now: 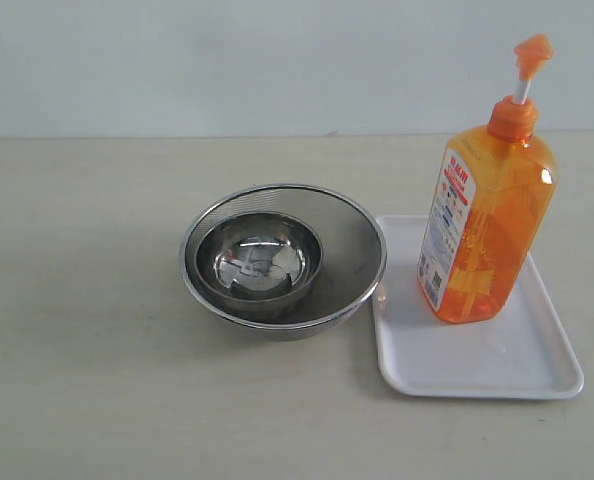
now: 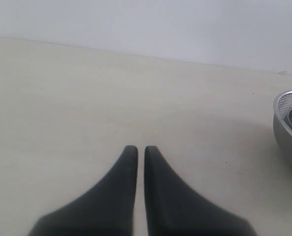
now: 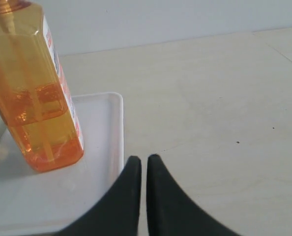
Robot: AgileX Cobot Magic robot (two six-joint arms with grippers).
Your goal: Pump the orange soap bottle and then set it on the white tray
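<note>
Upright on the tray (image 1: 477, 372) at right of frame: the bottle (image 1: 487, 235), beside the bowls (image 1: 349, 262). Both pinched together, empty: left claw (image 2: 141, 149) and right claw (image 3: 144, 158). Looks risky ahead: off-centre push on the pump (image 1: 532, 50), tall bottle tipping or skidding.

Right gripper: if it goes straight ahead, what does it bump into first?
Probably nothing: ahead of the right gripper is bare table up to the wall. The white tray and orange soap bottle sit just off to one side; depth is unclear.
</note>
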